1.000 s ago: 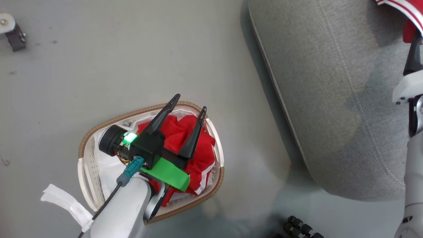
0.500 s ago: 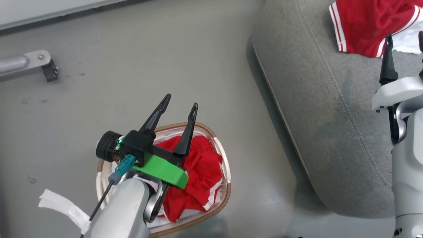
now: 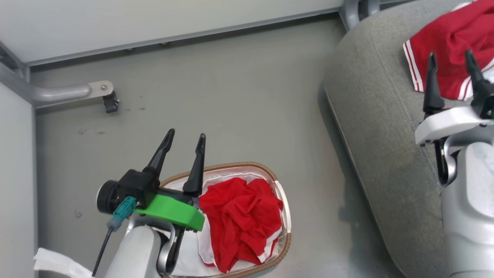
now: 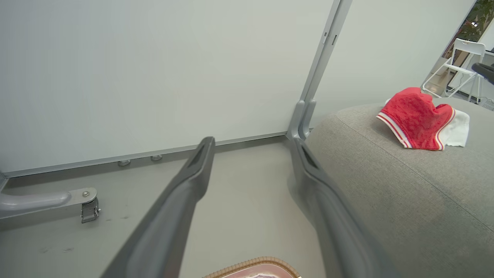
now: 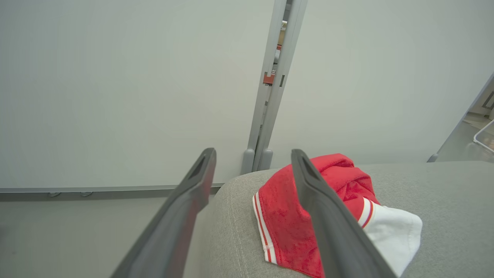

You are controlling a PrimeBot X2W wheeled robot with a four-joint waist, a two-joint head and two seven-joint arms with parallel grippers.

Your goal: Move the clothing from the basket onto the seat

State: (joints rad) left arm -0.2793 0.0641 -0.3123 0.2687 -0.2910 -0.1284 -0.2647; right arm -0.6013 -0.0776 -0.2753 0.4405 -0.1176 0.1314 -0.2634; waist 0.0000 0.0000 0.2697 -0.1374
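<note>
Red clothing [image 3: 241, 222] with white trim lies bunched in the oval basket [image 3: 283, 200] with its brown woven rim on the floor. Another red and white garment [image 3: 447, 58] [image 4: 418, 119] [image 5: 278, 212] rests on the grey seat [image 3: 386, 127] [image 4: 405, 193] [image 5: 444, 193]. My left gripper [image 3: 184, 136] [image 4: 252, 144] hangs open and empty above the basket's left end, fingers pointing toward the wall. Over the seat, my right gripper [image 3: 449, 56] [image 5: 252, 154] stands open and empty just short of the garment lying there.
White partition panels [image 3: 154, 19] with a metal base rail close off the far side. A metal foot with a castor [image 3: 110, 102] juts out at the left. Grey floor lies between basket and seat. A white folding chair [image 4: 459, 61] stands far off in the left wrist view.
The head camera has tilted up, so the basket has slid down the picture and the wall has come into it. My left gripper now stands off the clothing, over the basket's left end.
</note>
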